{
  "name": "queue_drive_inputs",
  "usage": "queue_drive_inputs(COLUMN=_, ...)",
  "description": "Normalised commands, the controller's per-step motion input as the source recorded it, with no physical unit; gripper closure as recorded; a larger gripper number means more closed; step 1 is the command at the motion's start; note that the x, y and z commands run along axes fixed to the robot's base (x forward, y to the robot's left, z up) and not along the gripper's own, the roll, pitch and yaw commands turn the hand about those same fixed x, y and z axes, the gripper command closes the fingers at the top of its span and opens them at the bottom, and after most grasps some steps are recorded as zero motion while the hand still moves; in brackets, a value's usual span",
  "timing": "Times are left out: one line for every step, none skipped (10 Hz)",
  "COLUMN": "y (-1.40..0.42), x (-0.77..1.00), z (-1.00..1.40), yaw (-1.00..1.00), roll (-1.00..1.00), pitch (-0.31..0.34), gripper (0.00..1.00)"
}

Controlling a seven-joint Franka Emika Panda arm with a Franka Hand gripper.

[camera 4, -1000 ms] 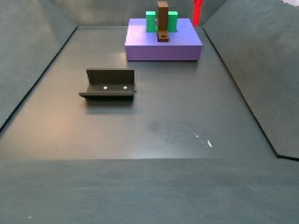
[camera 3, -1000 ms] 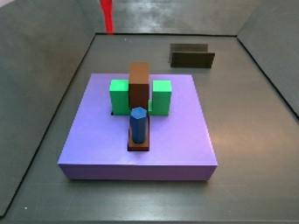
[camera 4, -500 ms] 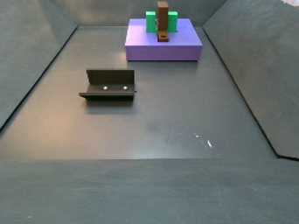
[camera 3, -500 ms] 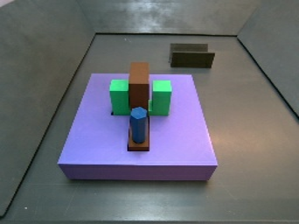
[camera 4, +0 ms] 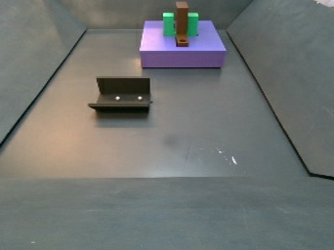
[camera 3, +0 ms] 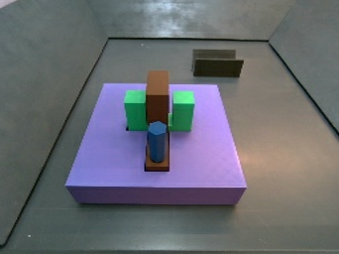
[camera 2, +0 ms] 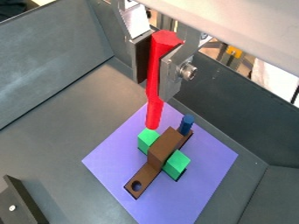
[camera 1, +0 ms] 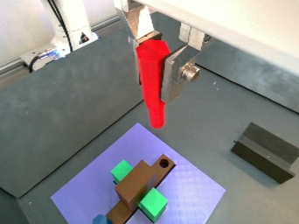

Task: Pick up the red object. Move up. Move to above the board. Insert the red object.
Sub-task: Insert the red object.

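Note:
My gripper (camera 1: 152, 66) (camera 2: 158, 74) is shut on the red object (camera 1: 153, 80) (camera 2: 158, 79), a slim bright red peg that hangs upright between the fingers, high above the floor. It shows in both wrist views only; gripper and peg are out of both side views. Below lies the board (camera 1: 142, 185) (camera 2: 160, 157) (camera 3: 158, 111) (camera 4: 185, 23), a long brown strip flanked by two green cubes (camera 3: 135, 108) (camera 3: 183, 108), on the purple slab (camera 3: 159, 161) (camera 4: 183, 49). The board's free hole (camera 1: 165, 163) (camera 2: 142, 185) is open at one end. A blue peg (camera 3: 157, 142) (camera 2: 184, 125) stands at the other end.
The dark fixture (camera 3: 219, 64) (camera 4: 121, 95) (camera 1: 268, 150) stands on the grey floor away from the slab. Grey walls (camera 3: 54, 119) (camera 4: 280, 88) enclose the floor on all sides.
The red peg's tip showed at the top edge of both side views one second ago; it has risen out of them since. Nothing else has moved.

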Motion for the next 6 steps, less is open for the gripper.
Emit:
queue_drive_inputs(y=0.0, x=0.02, z=0.0, yaw=0.0, roll=0.0, pitch=0.007, gripper=1.0)
queue_drive_inputs(y=0.01, x=0.0, z=-0.11, yaw=-0.09, roll=0.0, pitch=0.0, gripper=1.0)
queue_drive_inputs(y=0.59, x=0.18, z=-0.31, yaw=0.0, roll=-0.03, pitch=0.0, gripper=1.0)
queue_drive_inputs(y=0.95, x=0.19, z=-0.53, yaw=0.0, roll=-0.15, pitch=0.0, gripper=1.0)
queue_drive_inputs(y=0.77, x=0.11, z=-0.51, yaw=-0.05, roll=-0.3, pitch=-0.097, gripper=1.0)
queue_drive_inputs(y=0.27, x=0.01, z=-0.23, yaw=-0.44, roll=-0.35, pitch=-0.276, gripper=1.0)
